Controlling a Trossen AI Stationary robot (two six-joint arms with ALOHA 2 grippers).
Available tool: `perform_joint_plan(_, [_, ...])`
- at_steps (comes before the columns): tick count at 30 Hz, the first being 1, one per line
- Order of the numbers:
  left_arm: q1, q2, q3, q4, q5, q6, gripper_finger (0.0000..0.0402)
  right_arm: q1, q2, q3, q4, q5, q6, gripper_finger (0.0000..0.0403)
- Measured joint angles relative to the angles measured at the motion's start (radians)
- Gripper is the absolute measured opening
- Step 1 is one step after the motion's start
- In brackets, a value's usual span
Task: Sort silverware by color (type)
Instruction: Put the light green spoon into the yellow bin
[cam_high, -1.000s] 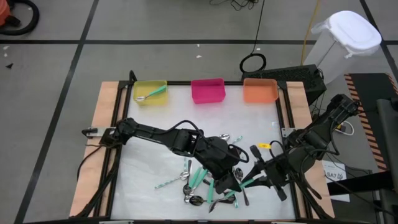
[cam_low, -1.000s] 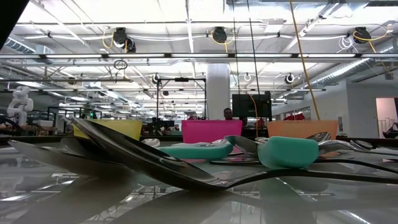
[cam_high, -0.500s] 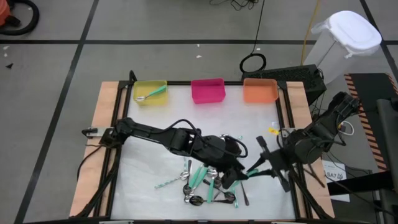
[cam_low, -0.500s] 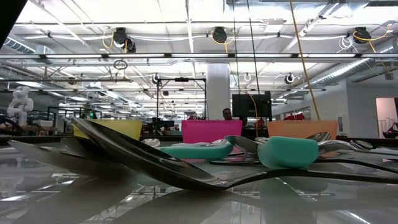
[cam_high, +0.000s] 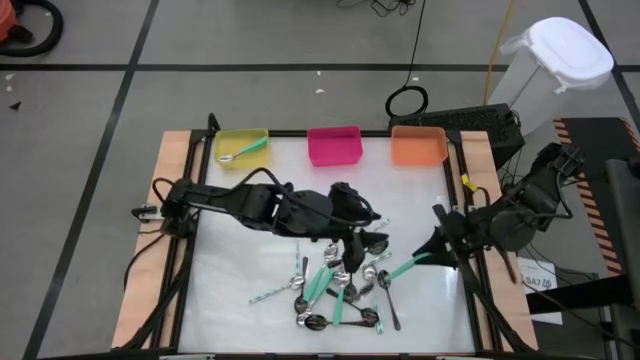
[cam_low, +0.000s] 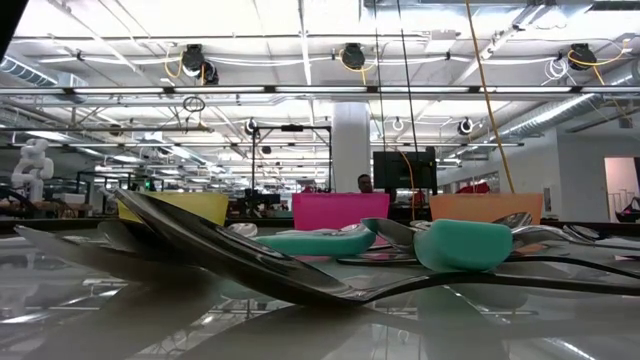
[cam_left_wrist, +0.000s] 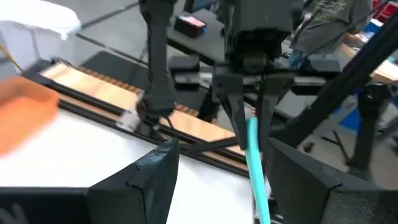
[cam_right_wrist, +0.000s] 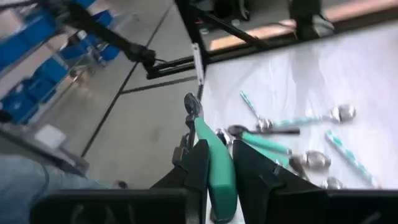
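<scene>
Spoons (cam_high: 335, 295) are mostly left piled mid-table, one lies binned in yellow (cam_high: 243, 148), a teal spoon (cam_high: 400, 268) is clamped by the right gripper (cam_high: 432, 252), left gripper (cam_high: 352, 258) spread empty.

Teal-handled spoons (cam_high: 322, 282), yellow bin (cam_high: 243, 149), pink bin (cam_high: 334, 146), orange bin (cam_high: 418, 146)

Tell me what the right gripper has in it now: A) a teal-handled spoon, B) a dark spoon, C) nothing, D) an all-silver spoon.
A: the right gripper is shut on a teal-handled spoon, which sticks out from it toward the pile in the high view.
</scene>
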Motion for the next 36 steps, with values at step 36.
perform_joint_plan(36, [0.041, -0.068, -0.001, -0.382, -0.282, 0.709, 0.0194, -0.227, 0.132, 0.0, 0.04, 0.606, 0.823, 0.0049])
